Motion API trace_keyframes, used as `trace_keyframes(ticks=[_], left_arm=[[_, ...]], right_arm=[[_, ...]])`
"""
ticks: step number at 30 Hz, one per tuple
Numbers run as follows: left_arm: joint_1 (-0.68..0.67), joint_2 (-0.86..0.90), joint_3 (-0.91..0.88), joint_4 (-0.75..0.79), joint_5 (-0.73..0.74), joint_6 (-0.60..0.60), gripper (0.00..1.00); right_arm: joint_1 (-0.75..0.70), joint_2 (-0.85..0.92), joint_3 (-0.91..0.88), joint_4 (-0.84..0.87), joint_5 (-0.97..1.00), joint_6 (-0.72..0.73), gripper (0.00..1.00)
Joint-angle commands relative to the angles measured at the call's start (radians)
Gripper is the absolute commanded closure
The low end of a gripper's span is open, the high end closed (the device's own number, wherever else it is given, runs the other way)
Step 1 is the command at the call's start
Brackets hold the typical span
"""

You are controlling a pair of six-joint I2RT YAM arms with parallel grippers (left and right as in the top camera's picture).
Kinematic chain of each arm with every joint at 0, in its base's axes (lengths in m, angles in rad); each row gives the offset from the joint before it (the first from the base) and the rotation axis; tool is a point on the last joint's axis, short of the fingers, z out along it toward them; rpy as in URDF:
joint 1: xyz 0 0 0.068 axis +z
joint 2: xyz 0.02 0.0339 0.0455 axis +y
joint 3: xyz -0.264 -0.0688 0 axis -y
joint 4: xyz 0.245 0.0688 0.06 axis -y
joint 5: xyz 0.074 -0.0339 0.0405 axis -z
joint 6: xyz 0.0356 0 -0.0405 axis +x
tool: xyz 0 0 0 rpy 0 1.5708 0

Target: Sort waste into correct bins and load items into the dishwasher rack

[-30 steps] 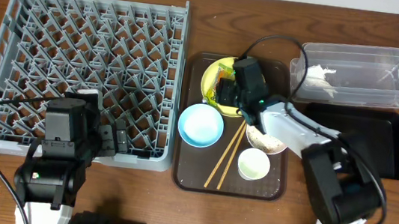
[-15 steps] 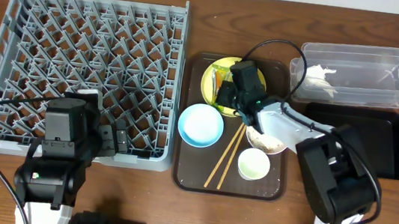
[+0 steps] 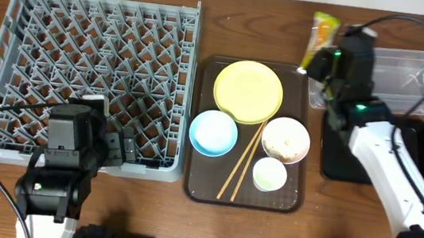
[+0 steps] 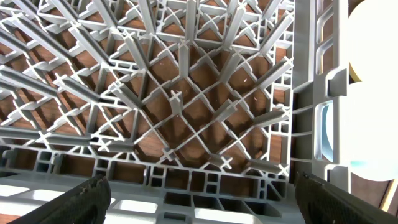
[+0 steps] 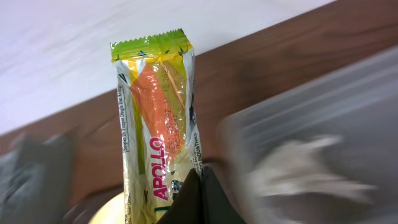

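Note:
My right gripper (image 3: 320, 65) (image 5: 200, 198) is shut on the lower edge of the yellow-orange-green wrapper (image 3: 324, 32) (image 5: 157, 118). It holds the wrapper in the air beside the left end of the clear tub (image 3: 409, 73). Blurred white paper (image 5: 305, 168) lies in that tub. The black tray (image 3: 416, 158) sits in front of the tub. The yellow plate (image 3: 248, 92), the light blue bowl (image 3: 213, 132), the white bowl (image 3: 286, 139) with rice scraps, the small cup (image 3: 270, 174) and the chopsticks (image 3: 240, 164) rest on the brown tray. My left gripper (image 3: 125, 147) (image 4: 202, 208) hangs open over the near edge of the grey rack (image 3: 93, 73) (image 4: 186, 124).
The brown serving tray (image 3: 197, 183) lies between the rack and the black tray. My right arm reaches over the black tray's left part. A black cable loops above the clear tub at the table's back edge.
My right gripper closed on the wrapper at the yellow plate, lifted it and swung right and back to the clear tub's left end. The plate now lies bare. The left arm stayed still.

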Motion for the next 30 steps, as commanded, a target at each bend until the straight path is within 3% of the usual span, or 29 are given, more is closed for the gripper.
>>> trace_keyframes(ticks=[1, 6, 7, 9, 14, 22, 30], left_arm=[[-0.003, 0.001, 0.016, 0.001, 0.003, -0.009, 0.04], [-0.003, 0.007, 0.016, 0.001, 0.003, -0.009, 0.04], [-0.003, 0.008, 0.016, 0.001, 0.003, -0.009, 0.04], [-0.003, 0.008, 0.016, 0.001, 0.003, -0.009, 0.04], [-0.003, 0.008, 0.016, 0.001, 0.003, -0.009, 0.04], [-0.003, 0.008, 0.016, 0.0, 0.003, -0.009, 0.04], [-0.003, 0.008, 0.016, 0.0, 0.003, -0.009, 0.04]], right_arm=[[-0.076, -0.002, 0.005, -0.029, 0.117, -0.021, 0.99], [-0.179, 0.016, 0.005, -0.065, 0.132, -0.011, 0.98], [-0.191, 0.022, 0.005, -0.064, 0.132, -0.011, 0.94], [-0.211, 0.029, 0.005, -0.059, 0.129, -0.012, 0.75], [-0.236, 0.029, 0.005, -0.055, 0.048, -0.031, 0.5], [-0.221, -0.038, 0.005, -0.121, -0.197, -0.161, 0.44], [-0.097, -0.183, 0.005, -0.402, -0.346, -0.3, 0.33]])
